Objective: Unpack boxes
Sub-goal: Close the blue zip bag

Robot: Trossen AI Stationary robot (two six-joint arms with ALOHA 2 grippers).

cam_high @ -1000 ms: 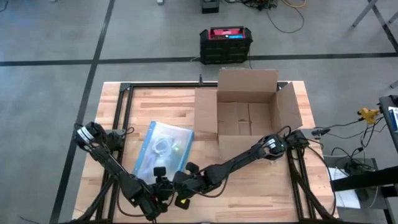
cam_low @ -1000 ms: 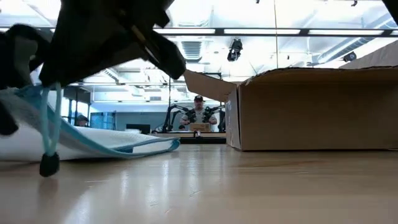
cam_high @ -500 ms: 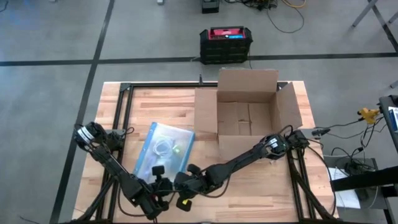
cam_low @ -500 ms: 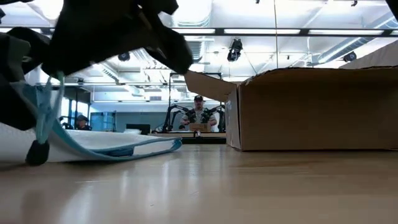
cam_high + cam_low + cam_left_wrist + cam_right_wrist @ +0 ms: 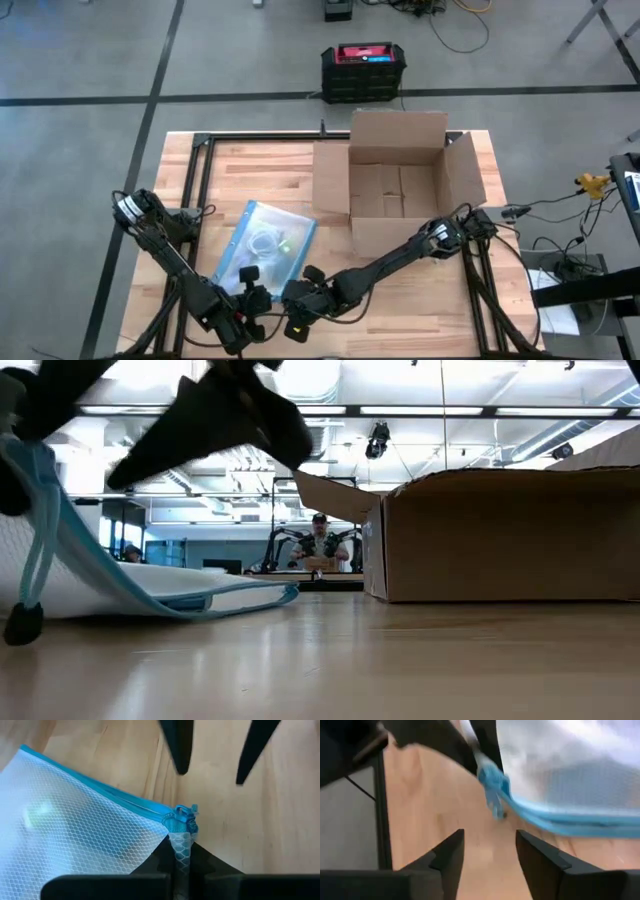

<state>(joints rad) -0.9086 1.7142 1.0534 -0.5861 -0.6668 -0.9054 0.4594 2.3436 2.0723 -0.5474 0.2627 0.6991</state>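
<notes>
Cardboard box point(image 5: 505, 532) cut off at the low view's right edge, plastic bag point(image 5: 560, 780) smeared with blur in the right wrist view, bag contents point(image 5: 266, 240) too small to identify, person point(image 5: 319, 543) behind the worktop too distant for detail

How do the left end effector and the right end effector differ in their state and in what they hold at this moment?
The left end effector is shut on the blue-edged corner of the clear mesh bag; the right end effector is open and holds nothing. The left one has that corner between its fingers; the right one has only bare table between its fingers, the bag's corner lying just ahead. Both sit at the table's near edge, away from the cardboard box.
</notes>
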